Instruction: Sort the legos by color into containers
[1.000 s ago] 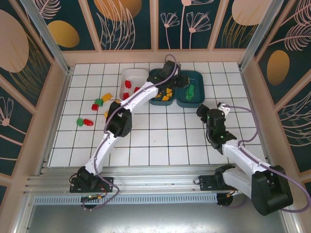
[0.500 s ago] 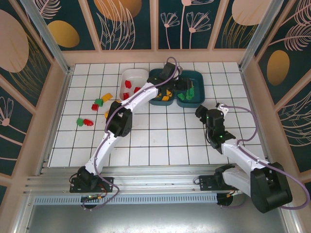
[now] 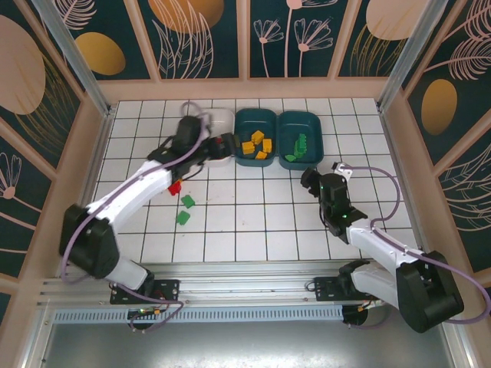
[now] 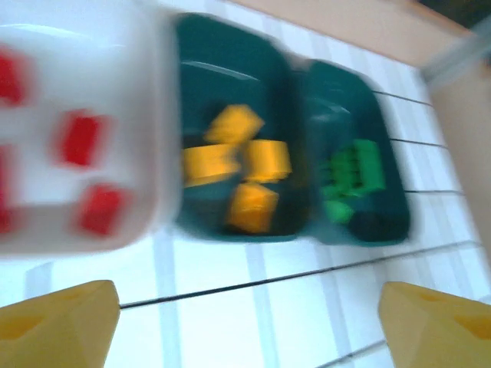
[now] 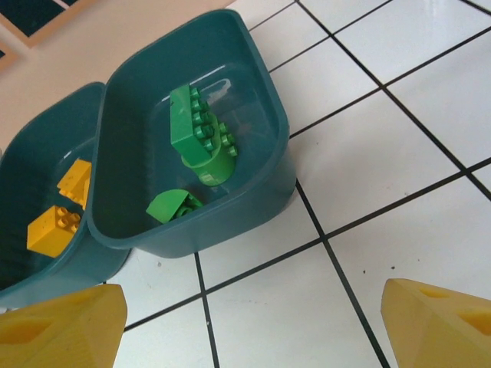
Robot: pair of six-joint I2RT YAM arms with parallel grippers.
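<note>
By white bin (image 3: pixel 217 117): left gripper (image 4: pixel 247 326), spread wide, empty. Just near of right teal bin (image 5: pixel 257 195): right gripper (image 5: pixel 245 326), spread too, empty.

Two white-and-black jointed robot arms trailing lilac cables.
The left arm (image 3: pixel 134 190) and right arm (image 3: pixel 377 242) share glossy white shell links, bulky black joint housings (image 3: pixel 426 293) and a thin lilac cable (image 3: pixel 396 186) looping alongside; both end in blunt, wedge-shaped yellow plastic fingertips (image 5: pixel 55 326).
</note>
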